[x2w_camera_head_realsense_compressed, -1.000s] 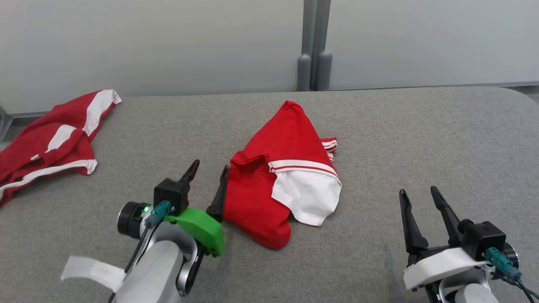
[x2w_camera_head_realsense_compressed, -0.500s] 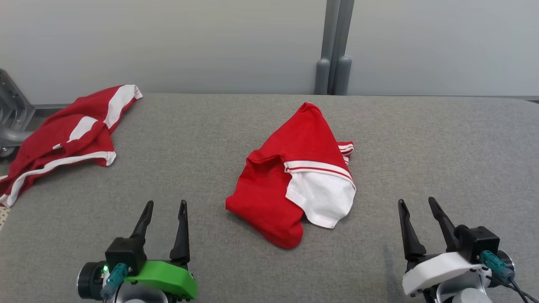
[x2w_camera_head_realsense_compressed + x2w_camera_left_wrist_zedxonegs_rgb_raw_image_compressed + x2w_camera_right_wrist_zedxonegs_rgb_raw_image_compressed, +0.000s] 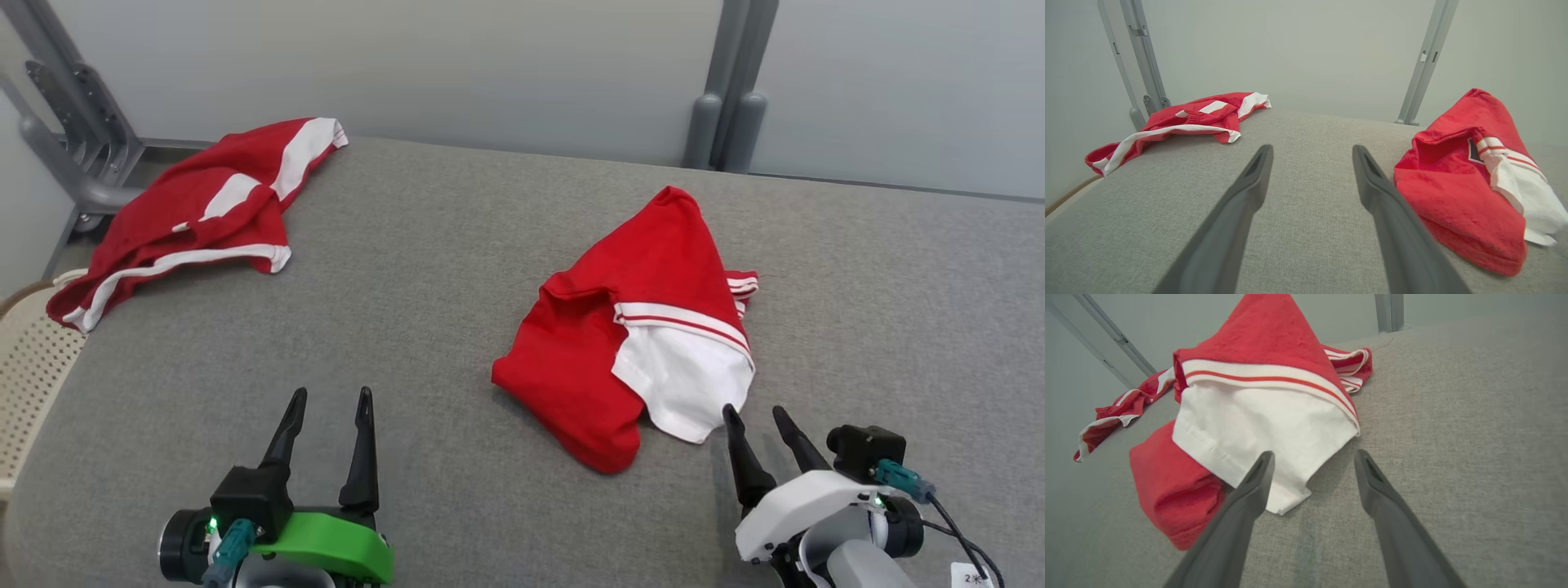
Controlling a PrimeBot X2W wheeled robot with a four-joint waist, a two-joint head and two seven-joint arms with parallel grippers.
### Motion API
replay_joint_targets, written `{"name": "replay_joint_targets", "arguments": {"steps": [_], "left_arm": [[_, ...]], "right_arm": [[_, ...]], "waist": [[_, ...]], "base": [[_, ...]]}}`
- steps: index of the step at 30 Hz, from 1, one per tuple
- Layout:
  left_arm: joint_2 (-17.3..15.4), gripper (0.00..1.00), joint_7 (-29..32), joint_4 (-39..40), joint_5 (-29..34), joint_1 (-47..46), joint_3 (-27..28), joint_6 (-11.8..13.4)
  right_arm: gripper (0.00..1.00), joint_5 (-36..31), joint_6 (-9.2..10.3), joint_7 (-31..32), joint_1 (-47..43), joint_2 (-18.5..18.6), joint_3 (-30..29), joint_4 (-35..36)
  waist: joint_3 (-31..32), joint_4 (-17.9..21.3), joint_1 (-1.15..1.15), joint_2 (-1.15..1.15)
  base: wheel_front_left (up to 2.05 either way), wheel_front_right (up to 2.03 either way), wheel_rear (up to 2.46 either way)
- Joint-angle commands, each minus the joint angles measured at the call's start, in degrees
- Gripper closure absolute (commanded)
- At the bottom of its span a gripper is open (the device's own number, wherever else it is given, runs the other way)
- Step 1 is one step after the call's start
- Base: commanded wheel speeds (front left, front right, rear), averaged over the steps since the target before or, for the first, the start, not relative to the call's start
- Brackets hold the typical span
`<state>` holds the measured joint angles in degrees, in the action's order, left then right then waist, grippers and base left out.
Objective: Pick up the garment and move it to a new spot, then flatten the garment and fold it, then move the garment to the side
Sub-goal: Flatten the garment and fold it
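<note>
A red garment (image 3: 620,327) with a white striped panel lies bunched in a rough fold at the middle of the grey padded table (image 3: 457,237). My left gripper (image 3: 332,394) stands open at the lower left, well clear of the garment, which lies right of its fingers in the left wrist view (image 3: 1453,196). My right gripper (image 3: 752,411) is open at the lower right, its tips just short of the white panel's near edge. In the right wrist view the white panel (image 3: 1257,412) lies right ahead of the open right gripper (image 3: 1314,454), with nothing between its fingers.
A second red and white garment (image 3: 204,204) lies crumpled at the table's far left corner. Grey metal frame legs (image 3: 73,122) stand behind it, and a post (image 3: 727,98) stands at the back. A beige perforated basket (image 3: 28,376) shows at the left edge.
The head camera has swung left, shifting the whole picture. My left gripper drew back from the garment's left edge to the lower left. The right gripper's tips now stand closer to the white panel.
</note>
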<state>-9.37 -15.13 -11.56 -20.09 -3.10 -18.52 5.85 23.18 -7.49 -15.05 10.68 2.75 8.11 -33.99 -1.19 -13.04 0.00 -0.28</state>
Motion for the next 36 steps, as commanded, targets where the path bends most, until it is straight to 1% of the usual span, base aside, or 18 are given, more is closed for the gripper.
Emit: {"name": "replay_joint_targets", "arguments": {"steps": [1,6,9,10,11,12,13,14,20,22,24,31,34,36], "left_arm": [[0.3,0.00,0.0,0.1,0.5,-0.5,0.1,-0.2],[0.5,0.00,0.0,0.1,0.9,-0.6,0.6,-0.3],[0.6,0.00,0.0,0.2,1.1,-0.5,1.0,-0.5],[0.7,0.00,0.0,0.2,1.2,-0.4,1.1,-0.5],[0.8,0.00,0.0,0.3,1.3,-0.3,1.3,-0.3],[0.8,0.00,0.0,0.3,1.3,-0.1,1.4,-0.2],[0.8,0.00,0.0,0.4,1.3,0.1,1.5,-0.3],[0.9,0.00,0.0,0.4,1.4,0.2,1.6,-0.4],[1.6,0.00,0.0,0.1,1.5,0.9,1.9,-0.9],[1.6,0.00,0.0,0.0,1.6,1.0,1.9,-1.1],[2.0,0.00,0.0,-0.3,1.8,1.4,1.7,-1.2],[2.6,0.00,0.0,-0.9,2.3,1.8,1.3,-1.8],[2.9,0.00,0.0,-1.1,2.6,1.7,1.2,-2.0],[3.0,0.00,0.0,-1.2,2.7,1.7,1.2,-2.1]], "right_arm": [[0.00,0.6,0.00,-0.1,1.2,0.3,0.2,-1.1],[0.00,4.3,0.00,-0.1,5.3,0.3,2.0,-8.1],[0.00,5.3,0.00,-0.2,7.9,0.3,2.4,-10.6],[0.21,5.5,0.00,-0.2,8.4,0.3,2.0,-10.9],[0.50,5.6,0.00,-0.2,8.8,0.3,1.6,-10.7],[0.62,5.6,0.00,-0.2,9.0,0.3,0.9,-10.2],[0.85,5.5,0.00,-0.2,9.1,0.3,0.3,-9.6],[1.00,5.1,0.00,-0.2,8.9,0.3,-0.3,-8.9],[1.00,3.6,0.00,-0.2,5.7,0.3,-2.6,-4.7],[1.00,3.0,0.00,-0.1,5.1,0.3,-3.0,-4.2],[1.00,2.1,0.00,1.3,3.7,1.2,-3.8,-2.5],[1.00,-0.5,0.00,9.9,-2.0,6.5,-8.2,7.1],[1.00,-1.6,0.00,14.2,-4.3,8.8,-10.5,11.6],[1.00,-2.5,0.00,17.5,-5.8,9.7,-11.8,14.3]], "waist": [[-1.6,-2.4,0.00,0.28],[-2.4,-4.4,0.00,0.28],[-2.7,-4.9,0.00,0.28],[-2.8,-4.9,0.00,0.28],[-2.9,-4.8,0.00,0.28],[-2.9,-4.6,0.00,0.28],[-3.0,-4.3,0.00,0.28],[-3.0,-3.8,0.00,0.28],[-2.4,-0.2,0.00,0.28],[-2.2,0.5,0.00,0.28],[-1.9,1.9,0.00,0.28],[-0.8,5.4,0.00,0.28],[-0.7,5.9,0.00,0.28],[-0.6,6.1,0.00,0.28]], "base": [[0.00,0.00,0.00],[0.00,0.00,0.00],[0.00,0.00,0.00],[0.00,0.00,0.00],[0.00,0.00,0.00],[0.00,0.00,0.00],[0.00,0.00,0.00],[0.00,0.00,0.00],[0.00,0.00,0.00],[0.00,0.00,0.00],[0.00,0.00,0.00],[0.00,0.00,0.00],[0.00,0.00,0.00],[0.00,0.00,0.00]]}}
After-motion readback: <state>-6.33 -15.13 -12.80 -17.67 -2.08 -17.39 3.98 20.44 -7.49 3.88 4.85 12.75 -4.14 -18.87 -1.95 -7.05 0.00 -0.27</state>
